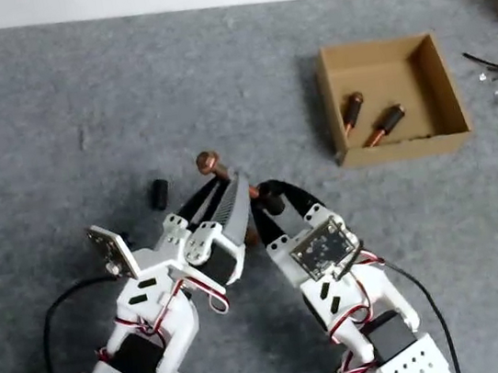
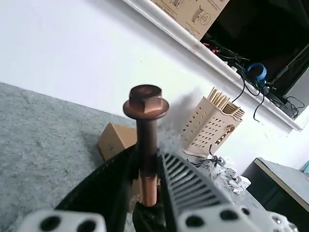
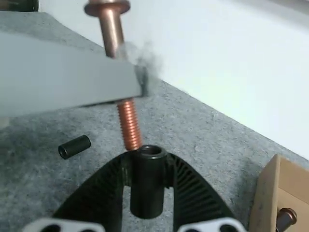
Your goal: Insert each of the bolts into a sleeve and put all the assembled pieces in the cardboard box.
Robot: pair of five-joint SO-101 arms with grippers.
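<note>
At mid-table | bolt [image 2: 146, 137] pinched head-up in left gripper [image 2: 147, 159] | sleeve [image 3: 147, 193] clenched bore-up in right gripper [image 3: 147, 166], lined up for insertion

A lab or workshop is suggested: tangled cables [image 2: 256, 72] and a perforated rack [image 2: 212, 123] are seen beyond the left claw [image 2: 145, 162].

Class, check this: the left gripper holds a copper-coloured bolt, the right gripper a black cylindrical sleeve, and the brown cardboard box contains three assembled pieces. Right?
Wrong on the count: the high view shows two assembled pieces in the brown cardboard box, not three. The left gripper does hold the copper-coloured bolt, the right gripper the black cylindrical sleeve.
</note>
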